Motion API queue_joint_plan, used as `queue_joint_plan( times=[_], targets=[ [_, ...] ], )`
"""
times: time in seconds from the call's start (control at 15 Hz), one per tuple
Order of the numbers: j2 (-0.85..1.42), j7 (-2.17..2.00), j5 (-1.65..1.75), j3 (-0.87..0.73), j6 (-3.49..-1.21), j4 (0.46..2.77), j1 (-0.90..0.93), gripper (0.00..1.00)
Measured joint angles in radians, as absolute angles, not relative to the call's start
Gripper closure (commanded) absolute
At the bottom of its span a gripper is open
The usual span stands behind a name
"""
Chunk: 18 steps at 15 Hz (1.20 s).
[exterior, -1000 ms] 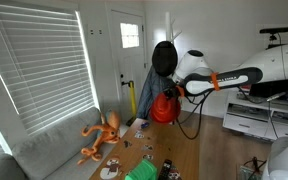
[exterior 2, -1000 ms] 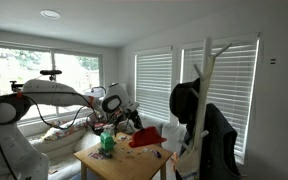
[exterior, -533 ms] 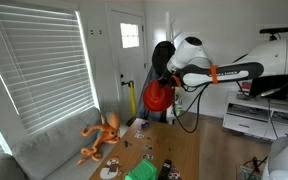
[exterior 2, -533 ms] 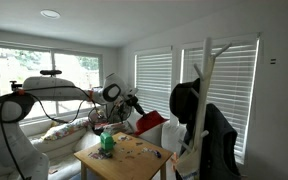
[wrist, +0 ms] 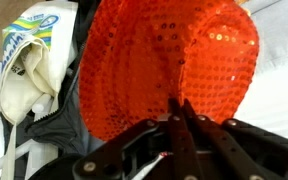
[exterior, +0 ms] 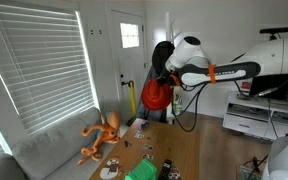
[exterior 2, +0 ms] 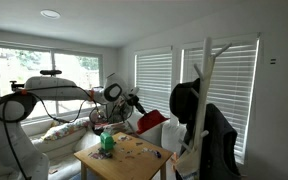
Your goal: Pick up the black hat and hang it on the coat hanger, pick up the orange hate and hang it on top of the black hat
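Sequined orange hat (wrist: 169,65) near black hat (exterior 2: 184,100)

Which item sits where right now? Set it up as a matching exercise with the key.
Things:
1 orange hat
2 black hat
3 orange octopus toy
4 green object

Places:
A on the table
B hanging on the coat hanger
C pinched in the fingers, off the table
D on the grey couch

Pairs: 1-C, 2-B, 3-D, 4-A
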<state>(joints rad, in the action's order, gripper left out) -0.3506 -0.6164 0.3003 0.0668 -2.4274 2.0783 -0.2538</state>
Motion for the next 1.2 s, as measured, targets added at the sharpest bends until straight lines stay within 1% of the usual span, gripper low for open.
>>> queue_joint_plan(
  times=[0.8,1.2],
  targets=[
    [-0.350,-0.520,0.512,0.097,-2.457,1.941,-0.254,0.99],
    [-0.339,-0.530,0.693,0.099,-2.476,1.886,-0.272,0.99]
  ],
)
